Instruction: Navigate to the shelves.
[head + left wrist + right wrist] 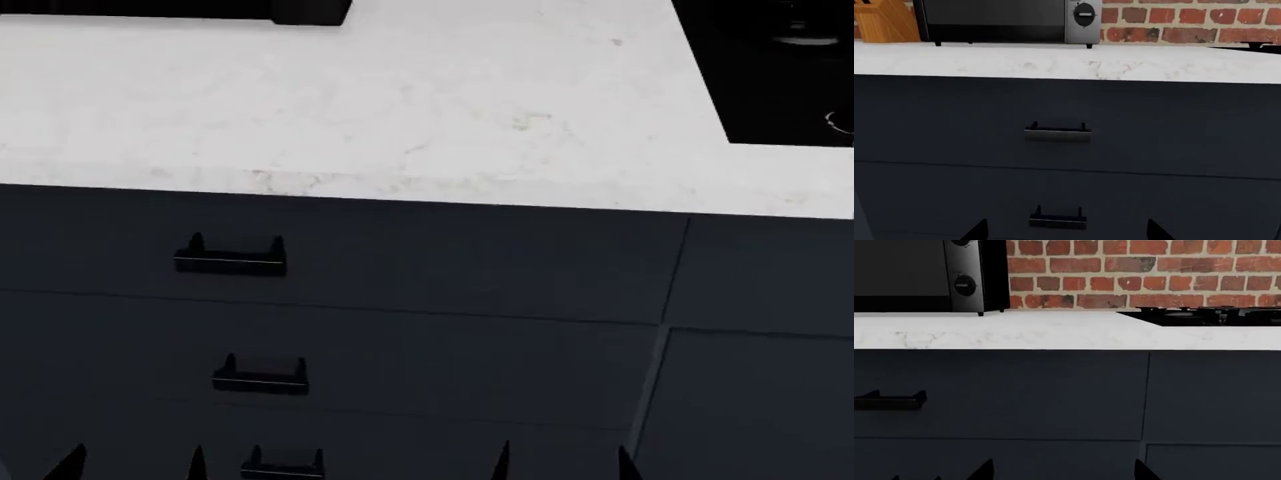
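The shelves are out of view in all three views. I face a dark navy cabinet front with drawers (400, 260) at close range. Both grippers hang low in front of it, and only their dark fingertips show. My left gripper (134, 468) (1067, 232) is open with its tips wide apart, pointing at the lower drawer handle (1058, 220). My right gripper (563, 466) (1064, 472) is also open and holds nothing, facing a plain drawer panel.
A white marble countertop (374, 110) tops the cabinets. On it a black and silver oven (1007, 20) and a wooden knife block (884, 20) stand against a red brick wall (1141, 270). A black cooktop (1207, 315) lies to the right. Black drawer handles (230, 258) stack at the left.
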